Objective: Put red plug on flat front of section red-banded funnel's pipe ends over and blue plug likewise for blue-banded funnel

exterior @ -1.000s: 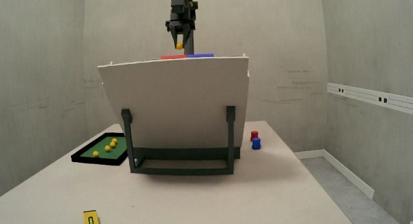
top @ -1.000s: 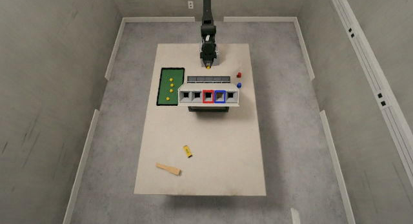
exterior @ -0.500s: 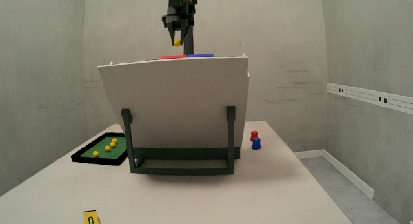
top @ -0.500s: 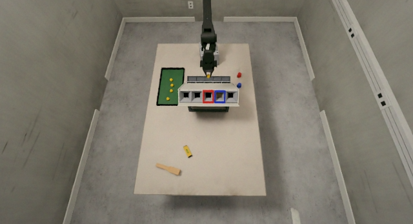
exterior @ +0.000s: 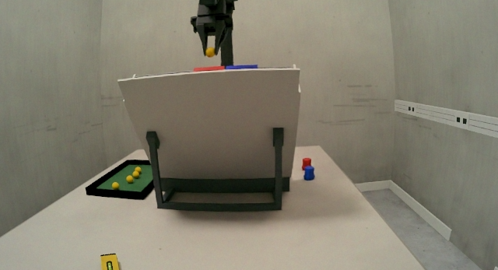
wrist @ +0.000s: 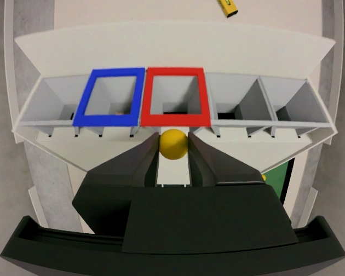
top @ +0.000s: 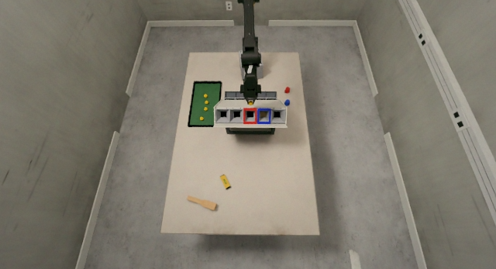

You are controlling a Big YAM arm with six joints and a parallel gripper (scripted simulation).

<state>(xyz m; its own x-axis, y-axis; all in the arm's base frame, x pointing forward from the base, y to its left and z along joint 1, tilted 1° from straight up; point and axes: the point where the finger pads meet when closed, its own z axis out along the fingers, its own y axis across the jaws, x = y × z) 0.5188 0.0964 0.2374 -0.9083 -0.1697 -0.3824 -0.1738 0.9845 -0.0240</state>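
Note:
My gripper (wrist: 173, 138) is shut on a yellow marble (wrist: 173, 144) and holds it above the white funnel rack, just behind the red-banded funnel (wrist: 175, 96). It also shows in the top view (top: 250, 101) and the exterior view (exterior: 210, 52). The blue-banded funnel (wrist: 110, 98) is next to the red one. The red plug (top: 287, 90) and the blue plug (top: 287, 102) stand on the table to the right of the rack. Several more marbles lie in the green tray (top: 204, 104). The white cover (exterior: 218, 122) hides the pipes.
Grey open sections (top: 232, 94) sit behind the rack, partly hidden by the arm. A yellow block (top: 225, 181) and a wooden spatula (top: 201, 202) lie near the table's front. Three unbanded funnels flank the banded ones.

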